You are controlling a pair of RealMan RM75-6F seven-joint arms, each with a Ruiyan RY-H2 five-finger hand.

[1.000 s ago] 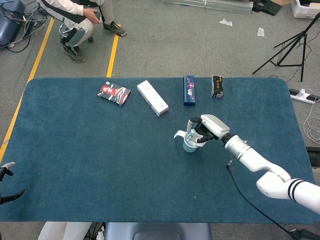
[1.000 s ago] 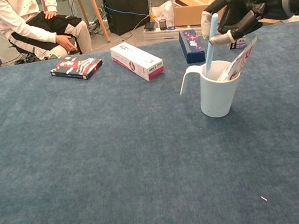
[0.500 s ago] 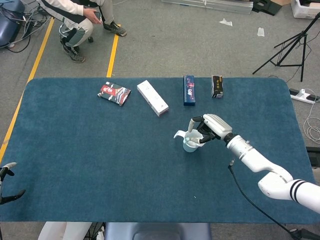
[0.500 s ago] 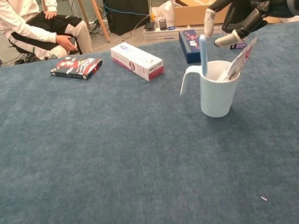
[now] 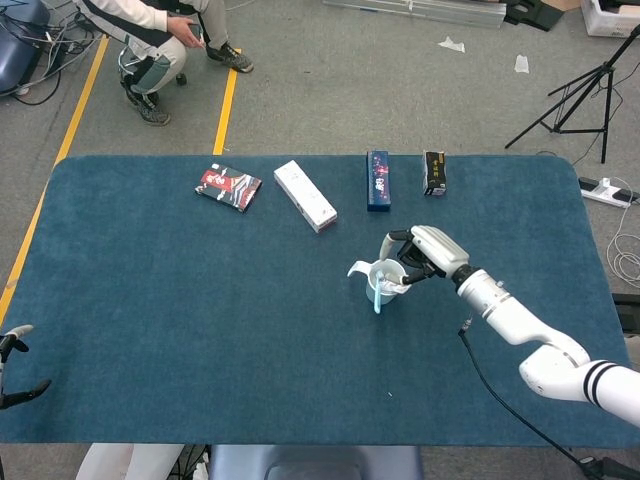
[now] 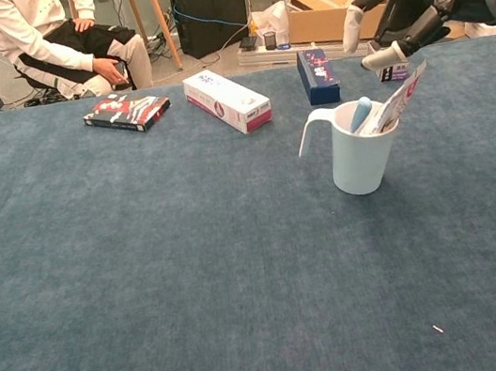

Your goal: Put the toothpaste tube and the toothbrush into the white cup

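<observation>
The white cup (image 6: 358, 162) stands upright right of the table's middle, its handle to the left. A light-blue toothbrush (image 6: 360, 113) leans inside it, and the toothpaste tube (image 6: 398, 97) sticks out over the right rim. In the head view the cup (image 5: 381, 291) has the toothbrush (image 5: 377, 299) slanting over its near rim. My right hand (image 6: 408, 4) hovers above and right of the cup with fingers spread, holding nothing; the same right hand (image 5: 424, 254) shows in the head view. My left hand (image 5: 14, 366) is at the table's near left corner, fingers apart and empty.
Along the far edge lie a red-and-black box (image 5: 228, 188), a white box (image 5: 305, 195), a blue box (image 5: 377, 180) and a small dark box (image 5: 434, 172). A person (image 6: 53, 42) sits beyond the table. A tripod (image 5: 585, 95) stands off the right side.
My right hand let go of the toothbrush and stayed roughly in place. The toothbrush sank from upright into the cup and now leans inside it.
</observation>
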